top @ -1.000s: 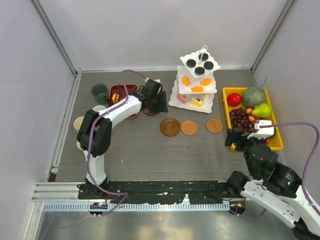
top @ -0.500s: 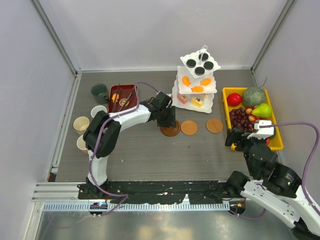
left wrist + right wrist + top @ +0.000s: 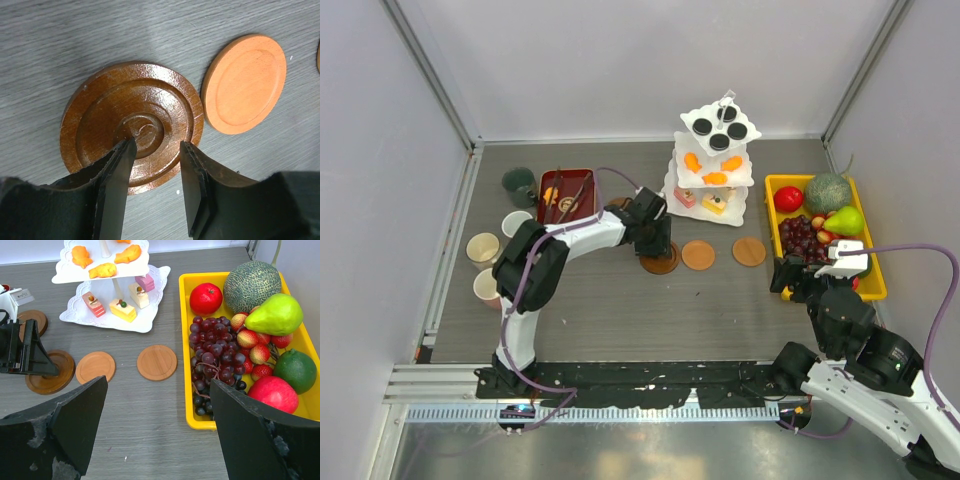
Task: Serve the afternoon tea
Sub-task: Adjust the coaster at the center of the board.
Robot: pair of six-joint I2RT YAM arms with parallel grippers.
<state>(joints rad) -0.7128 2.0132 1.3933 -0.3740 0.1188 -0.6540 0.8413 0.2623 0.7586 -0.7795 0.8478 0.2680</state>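
Observation:
A dark brown coaster point(image 3: 100, 115) lies on the table, with two lighter coasters point(image 3: 698, 255) point(image 3: 749, 251) in a row to its right. My left gripper point(image 3: 156, 147) hovers low over the dark coaster's middle; its jaws stand partly apart with nothing between them. Behind the row is the white three-tier stand point(image 3: 715, 165), carrying black, orange and pink-yellow sweets. Mugs stand at the left: dark green point(image 3: 519, 183), two cream point(image 3: 517, 222) point(image 3: 482, 248) and pink point(image 3: 488, 287). My right gripper point(image 3: 157, 390) is wide open and empty above the fruit tray's front left edge.
A dark red tray with tongs point(image 3: 565, 195) sits at the back left. A yellow tray of fruit point(image 3: 775, 185) fills the right side. Another dark coaster point(image 3: 32, 322) lies behind my left gripper. Walls enclose the table on three sides.
My left gripper swung right from beside the red tray to over the dark coaster, and its jaws narrowed a little. The right arm stayed still.

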